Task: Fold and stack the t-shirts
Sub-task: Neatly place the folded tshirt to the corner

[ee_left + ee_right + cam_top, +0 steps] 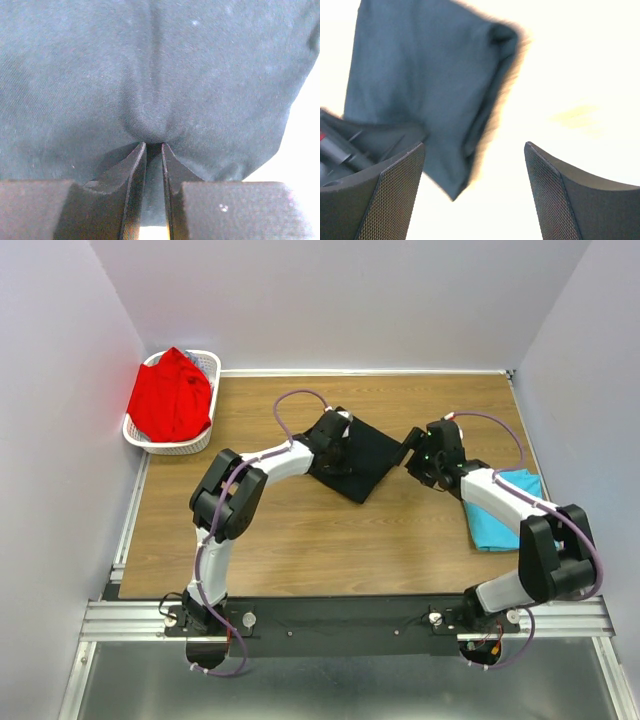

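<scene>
On the wooden table [300,540], left jaws pinch the black t-shirt [368,455]; right jaws gape.

- Your left arm [285,458] and right arm [497,496] both have glossy white links set between chunky black joint housings.
- A thin purple cable [288,400] runs along each arm (it stands off the links in loose loops).
- On the left gripper [153,146], the fingers [131,195] are matte black wedges that thin towards their tips.
- On the right gripper [474,146], the fingers [395,195] are black with a fine grid-textured face.
- Each base sits on a black plate [340,620] dotted with small silver screws.
</scene>
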Robot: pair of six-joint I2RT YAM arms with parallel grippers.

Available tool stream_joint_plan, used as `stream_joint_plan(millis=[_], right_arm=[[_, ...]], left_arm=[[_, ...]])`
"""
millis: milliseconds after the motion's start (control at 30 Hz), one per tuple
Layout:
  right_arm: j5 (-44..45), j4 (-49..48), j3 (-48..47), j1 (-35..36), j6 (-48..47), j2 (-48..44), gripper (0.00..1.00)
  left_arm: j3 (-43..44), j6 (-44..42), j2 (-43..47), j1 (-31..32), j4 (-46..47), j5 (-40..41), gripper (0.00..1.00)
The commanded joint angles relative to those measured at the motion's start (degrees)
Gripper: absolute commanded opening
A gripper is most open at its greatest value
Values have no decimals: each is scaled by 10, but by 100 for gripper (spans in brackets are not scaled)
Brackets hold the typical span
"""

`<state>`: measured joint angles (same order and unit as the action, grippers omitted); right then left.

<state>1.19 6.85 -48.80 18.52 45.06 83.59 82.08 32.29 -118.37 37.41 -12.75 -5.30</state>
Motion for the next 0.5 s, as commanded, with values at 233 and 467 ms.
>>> stream_joint_plan(millis=[233,467], right_arm=[[-29,-18,-36,-18,48,96,86],[-51,-55,-49,-13,85,134,86]], left_arm=[[27,-30,38,2,-23,-7,27],[26,-29,38,2,-23,-14,27]])
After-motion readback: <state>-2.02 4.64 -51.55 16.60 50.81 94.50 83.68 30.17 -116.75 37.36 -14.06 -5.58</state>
